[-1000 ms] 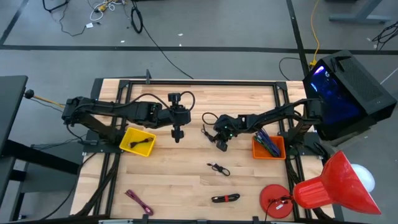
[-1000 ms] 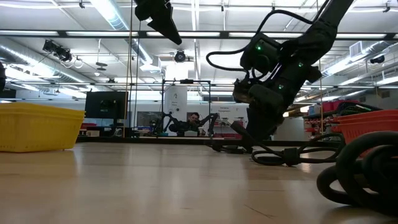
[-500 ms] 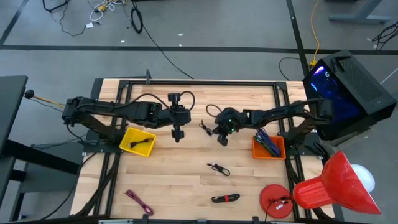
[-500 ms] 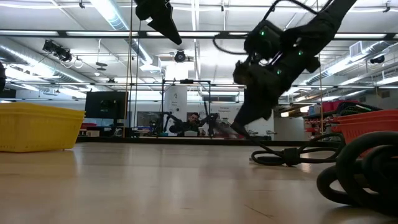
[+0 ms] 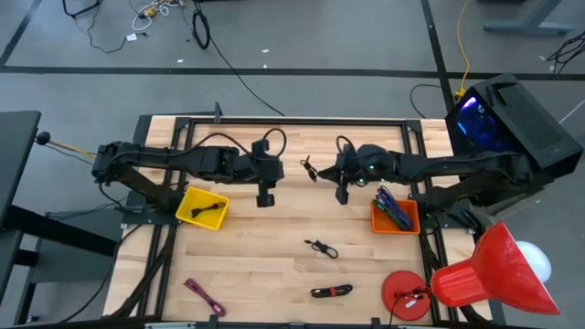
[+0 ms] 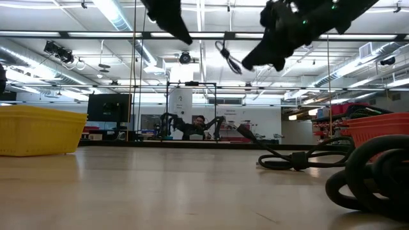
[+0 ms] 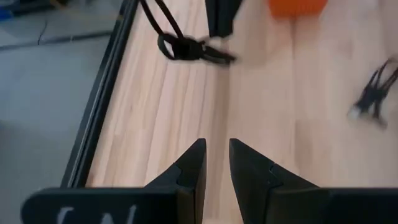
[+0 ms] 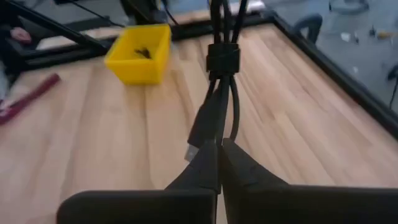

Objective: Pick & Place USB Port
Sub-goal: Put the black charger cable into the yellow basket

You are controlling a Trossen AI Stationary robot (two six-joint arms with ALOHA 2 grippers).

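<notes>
Previously the right end effector [image 5: 342,195] had been low on the worktop [image 5: 274,265] at a coiled black USB cable [image 5: 309,170]; within the last second it rose and shifted toward the far right, and the cable came up with it. Its fingers were pressed together on the cable's plug end, as the right wrist view showed, with the banded bundle [image 8: 222,59] hanging ahead of the fingertips. In the low view the cable loop [image 6: 227,56] hung clear of the worktop surface, so the pick step appeared complete and transport was judged to be under way. The orange bin [image 5: 395,217], already holding cables, stood just right of the end effector, though the likely place target, by way of a handover to the left end effector, was the yellow bin [image 5: 203,206] on the left, which also held a cable. The left end effector [image 5: 266,197] hovered above the worktop centre, its fingers slightly apart and pinching nothing. Three further cables [image 5: 320,247] [image 5: 331,291] [image 5: 204,296] lay on the near half of the worktop, not yet sorted.
</notes>
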